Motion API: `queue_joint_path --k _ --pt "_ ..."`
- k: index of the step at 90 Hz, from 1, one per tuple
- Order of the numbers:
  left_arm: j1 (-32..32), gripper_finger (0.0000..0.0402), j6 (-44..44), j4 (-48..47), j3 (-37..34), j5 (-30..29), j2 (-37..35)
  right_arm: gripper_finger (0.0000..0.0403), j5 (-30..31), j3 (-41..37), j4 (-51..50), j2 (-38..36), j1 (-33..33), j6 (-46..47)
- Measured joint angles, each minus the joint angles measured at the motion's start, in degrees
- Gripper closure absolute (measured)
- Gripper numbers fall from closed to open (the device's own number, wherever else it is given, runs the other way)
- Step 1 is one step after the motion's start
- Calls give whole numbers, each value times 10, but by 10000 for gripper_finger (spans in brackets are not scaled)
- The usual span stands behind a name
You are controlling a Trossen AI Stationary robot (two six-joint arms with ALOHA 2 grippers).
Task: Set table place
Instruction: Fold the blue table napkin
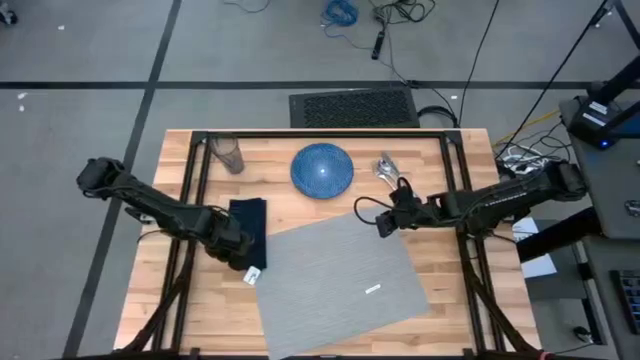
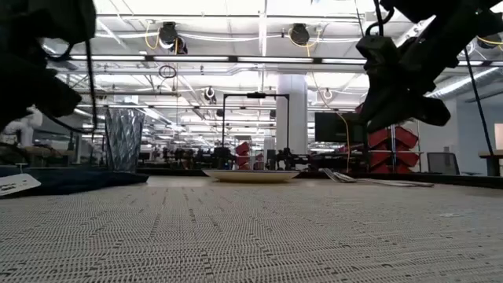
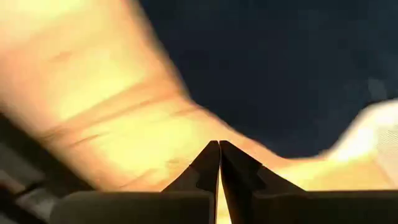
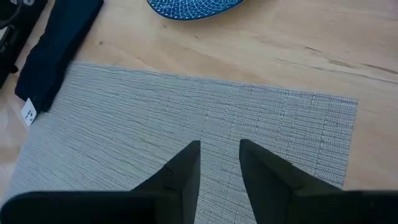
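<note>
Directly beneath the right gripper (image 4: pixel 219 163), whose fingers stand slightly parted and empty, lies the grey woven placemat (image 1: pixel 340 275), skewed on the pale plank table (image 1: pixel 470 300). It looks thin, limp and ribbed, best pinched at a corner. Just beyond the gripper sits the round blue speckled plate (image 1: pixel 322 169), likely heavy and breakable. The left gripper (image 3: pixel 219 180), fingers pressed together, hovers beside the soft navy napkin (image 1: pixel 249 225).

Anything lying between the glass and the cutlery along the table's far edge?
Yes: the blue plate sits between the glass and the cutlery, apart from both, with bare wood on either side. The high view shows it best.
</note>
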Motion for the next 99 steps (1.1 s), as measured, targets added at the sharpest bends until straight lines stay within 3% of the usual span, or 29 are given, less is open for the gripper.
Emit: queue_joint_path --k 11,28,36,53,59,80,99 --pt "-14 402 -58 -32 -9 -33 0 303 2 0 1 0 0 0" --pt "-15 402 -49 122 -52 -34 1 303 2 0 2 0 0 0" --pt "-8 402 -57 144 -60 -56 6 303 2 0 3 0 0 0" --pt "-36 402 -51 192 1 -289 -70 303 2 0 12 0 0 15" --pt "-45 402 -43 192 6 -340 -92 303 1 0 15 0 0 15" --pt "-45 402 -29 197 -6 -344 -105 303 2 0 23 0 0 12" --pt "-29 402 15 198 -12 -331 -71 303 -24 1 55 2 0 7"
